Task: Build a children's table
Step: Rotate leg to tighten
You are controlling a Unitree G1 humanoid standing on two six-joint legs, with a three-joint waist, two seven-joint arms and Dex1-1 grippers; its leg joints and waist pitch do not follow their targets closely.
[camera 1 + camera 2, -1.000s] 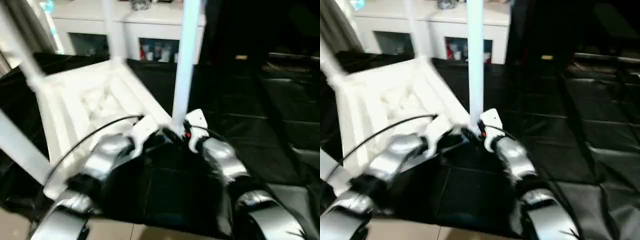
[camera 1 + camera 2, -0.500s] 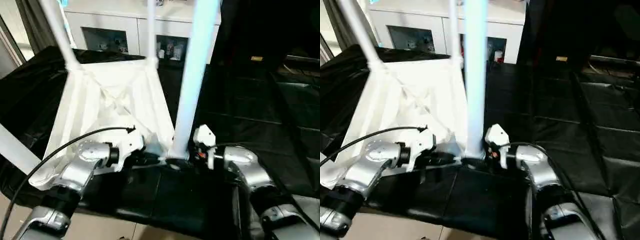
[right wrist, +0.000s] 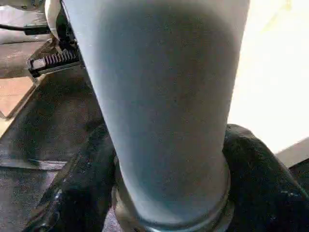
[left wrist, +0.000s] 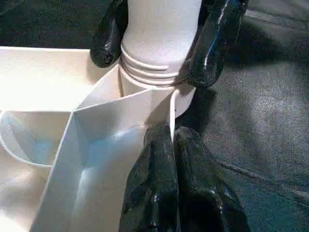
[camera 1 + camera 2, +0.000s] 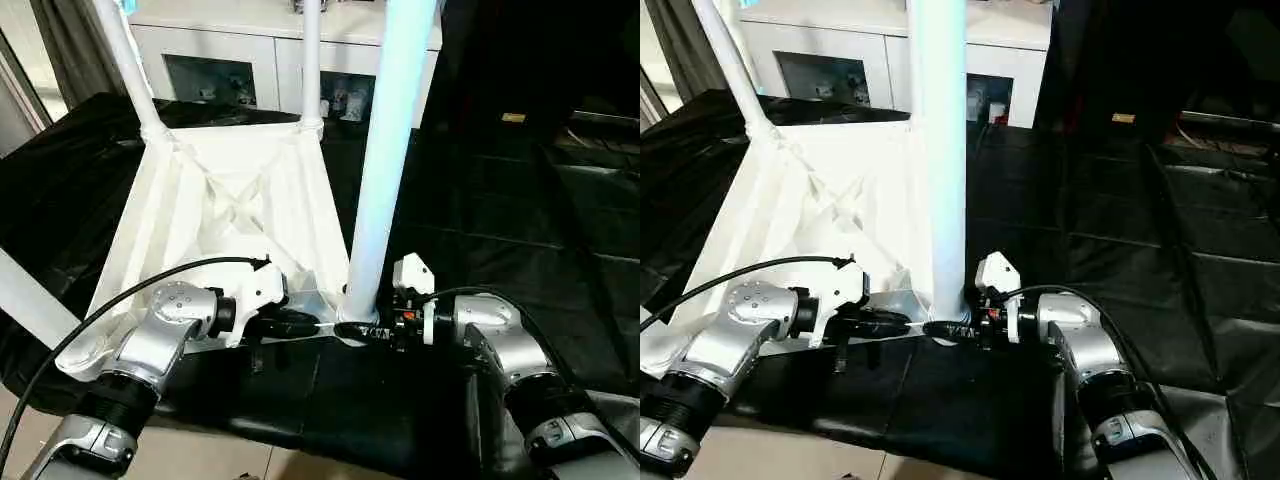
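The children's table lies upside down on the black sheet, its white underside [image 5: 230, 200] facing up with ribs showing. Its legs stand upright; the nearest leg [image 5: 385, 150] rises from the front corner socket [image 4: 145, 104]. My left gripper [image 5: 300, 325] is shut on the thin rim of the top [image 4: 172, 111] right beside that socket. From the other side, my right gripper [image 5: 365, 330] holds the ribbed foot of the nearest leg [image 3: 164, 96], one black finger [image 4: 217, 38] on each side of it.
Two far legs [image 5: 130, 70] [image 5: 311, 60] and one at the left [image 5: 30, 300] stand up from the top. A white glass-door cabinet [image 5: 220, 50] stands behind the big black-sheeted table [image 5: 500, 220]. A black cable [image 5: 130, 290] arcs over my left forearm.
The camera has shifted and steadied. My right gripper has moved in against the nearest leg's base and narrowed around it. The left gripper stays clamped on the rim.
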